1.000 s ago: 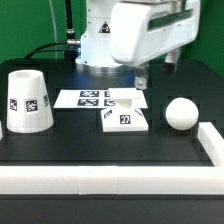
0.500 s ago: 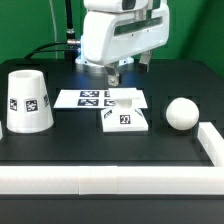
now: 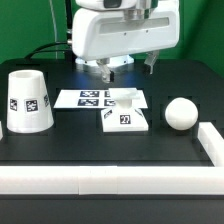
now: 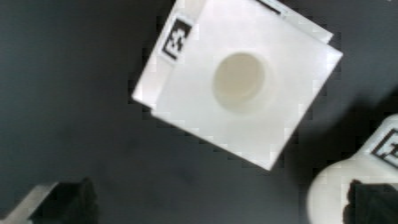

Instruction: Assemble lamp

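On the exterior view's left you have the shade (image 3: 27, 100), standing mouth down on the black table (image 3: 90, 150), well apart from the rest. It looks like light, stiff plastic. Its tapered wall would likely let pads slide, so pinch across the narrow top.

Next comes the marker board (image 3: 85, 98), lying flat, with the base (image 3: 125, 120) just in front of it. The wrist view shows the base's round socket facing up. Raised and flat-topped as it is, you would best take it across two opposite edges.

Above and behind the base hangs the gripper (image 3: 129, 68), its jaws standing apart and holding nothing.

Furthest right, the bulb (image 3: 181, 112) sits loose on the table, near the base. It is smooth and round and probably rolls at a nudge, so close squarely across its widest part.
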